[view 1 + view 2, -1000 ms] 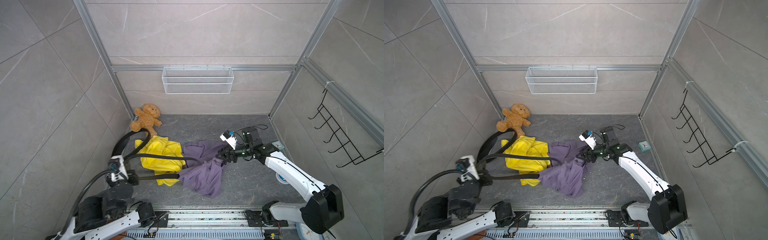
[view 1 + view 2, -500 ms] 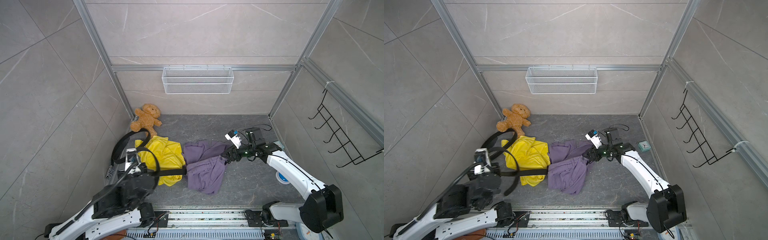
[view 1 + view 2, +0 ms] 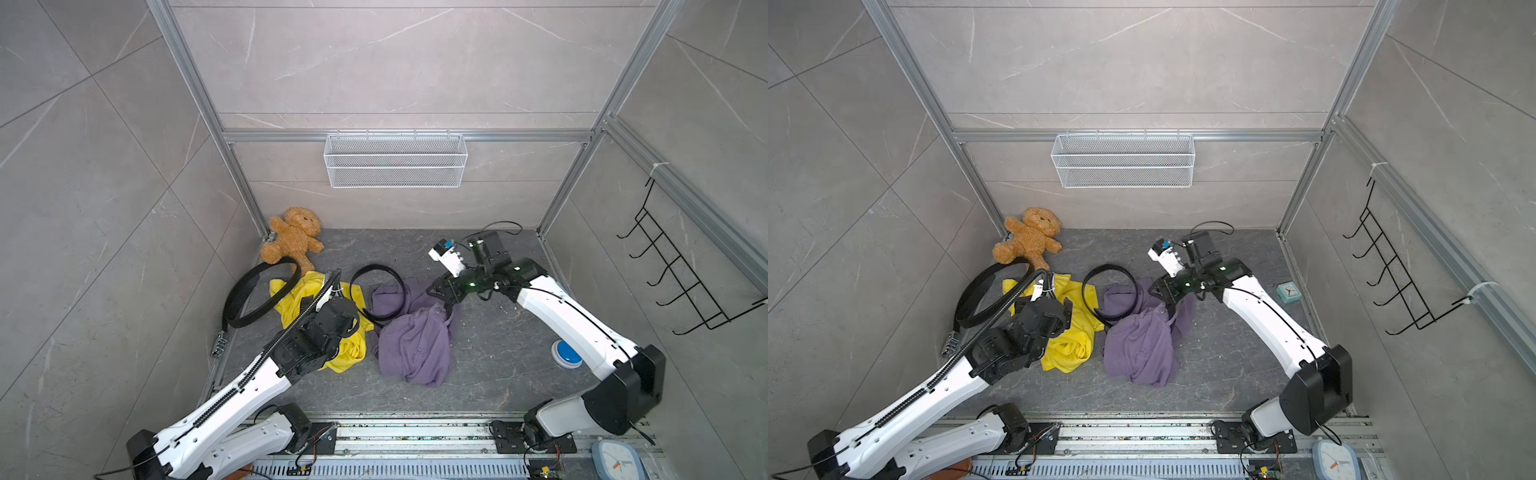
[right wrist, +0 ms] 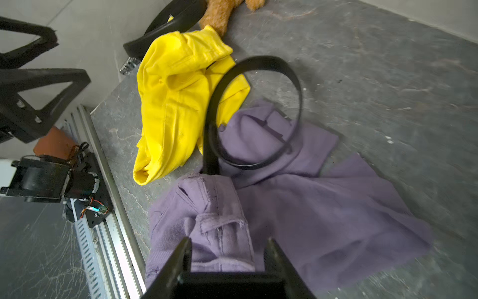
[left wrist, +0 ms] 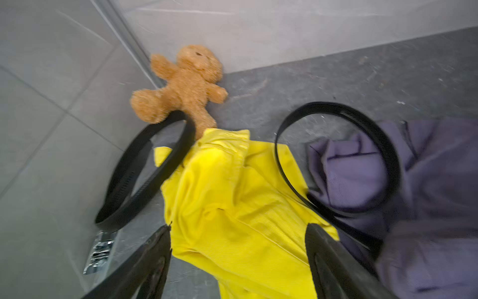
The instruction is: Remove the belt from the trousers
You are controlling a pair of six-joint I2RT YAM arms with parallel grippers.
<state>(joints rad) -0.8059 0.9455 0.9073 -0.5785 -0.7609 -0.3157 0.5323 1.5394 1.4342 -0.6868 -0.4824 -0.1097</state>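
left end effector (image 5: 238, 229) agape, empty | right end effector (image 4: 229, 241) pinching purple trousers (image 4: 336, 207) | belt (image 4: 266, 60) end buried under them

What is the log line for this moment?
left tool: open, empty | right tool: shut on purple trousers | belt: loose loop lying across purple trousers

Grey tiled walls (image 3: 395, 62), dark seemingly stone floor (image 3: 478, 382), white wire basket (image 3: 395, 166).
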